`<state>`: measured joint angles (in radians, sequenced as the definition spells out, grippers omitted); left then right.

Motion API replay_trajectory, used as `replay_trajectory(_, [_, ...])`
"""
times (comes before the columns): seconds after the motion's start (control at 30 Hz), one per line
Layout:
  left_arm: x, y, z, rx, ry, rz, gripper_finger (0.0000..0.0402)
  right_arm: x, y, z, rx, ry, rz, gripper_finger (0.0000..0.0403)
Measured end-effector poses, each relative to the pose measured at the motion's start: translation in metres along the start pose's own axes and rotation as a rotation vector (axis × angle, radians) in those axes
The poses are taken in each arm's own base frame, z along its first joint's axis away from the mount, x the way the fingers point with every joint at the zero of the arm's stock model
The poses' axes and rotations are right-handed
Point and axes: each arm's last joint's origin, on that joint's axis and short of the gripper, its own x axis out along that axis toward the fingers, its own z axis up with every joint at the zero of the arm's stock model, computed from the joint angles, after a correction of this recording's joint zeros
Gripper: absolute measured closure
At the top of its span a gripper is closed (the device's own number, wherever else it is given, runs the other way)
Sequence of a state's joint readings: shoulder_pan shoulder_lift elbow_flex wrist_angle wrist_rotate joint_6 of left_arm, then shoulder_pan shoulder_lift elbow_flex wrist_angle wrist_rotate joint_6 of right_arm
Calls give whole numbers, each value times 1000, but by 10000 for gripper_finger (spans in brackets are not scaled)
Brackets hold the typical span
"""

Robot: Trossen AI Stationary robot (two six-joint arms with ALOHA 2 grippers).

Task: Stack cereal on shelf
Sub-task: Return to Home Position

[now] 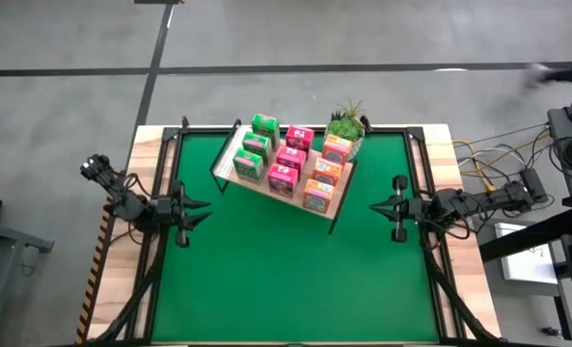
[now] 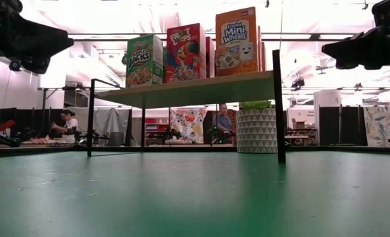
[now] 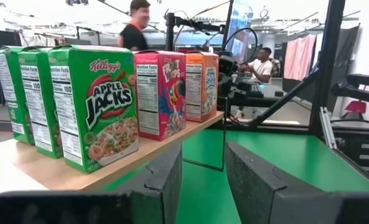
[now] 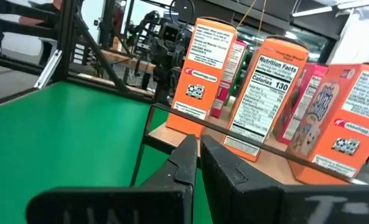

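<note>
All nine cereal boxes are on the shelf [image 1: 261, 187], which sits skewed at the far middle of the green mat [image 1: 286, 280], raised on thin black legs. They stand upright in three colour rows of three: green Apple Jacks boxes [image 1: 257, 146] on the left, pink-red Froot Loops boxes [image 1: 291, 157] in the middle, orange Mini-Wheats boxes [image 1: 327, 172] on the right. The rows are tight, with boxes touching or just beside their neighbours. In the low view the front box of each row faces the camera and the board's near edge is bare. The potted plant [image 1: 345, 123] is at the shelf's far right corner, just beside the rearmost orange box; its pot stands on the mat, not on the board. The left gripper [image 1: 201, 206] is over the mat's left side, a short gap from the shelf's near left corner and pointing inward. Its fingers [image 3: 165, 180] are apart, with mat visible between them and nothing held. The right gripper [image 1: 377, 206] mirrors it on the right side, just short of the shelf's near corner. Its fingers [image 4: 184, 165] are almost together with only a sliver between them, and it holds nothing. Both are above the mat surface, not touching it. In the room beyond, one person [image 3: 134, 28] stands behind the shelf and another sits at a bench.
</note>
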<state>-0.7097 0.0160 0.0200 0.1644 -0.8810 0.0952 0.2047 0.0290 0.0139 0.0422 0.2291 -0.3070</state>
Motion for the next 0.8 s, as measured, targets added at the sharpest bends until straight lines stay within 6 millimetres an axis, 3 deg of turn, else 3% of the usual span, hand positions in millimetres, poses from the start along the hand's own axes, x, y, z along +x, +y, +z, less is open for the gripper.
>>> replay_trajectory(0.3, [0,0,0,4,3,0,297,0,0,-1,129,7,-1,390])
replay_trajectory(0.8, [0,0,0,4,3,0,297,0,0,-1,149,10,-1,390])
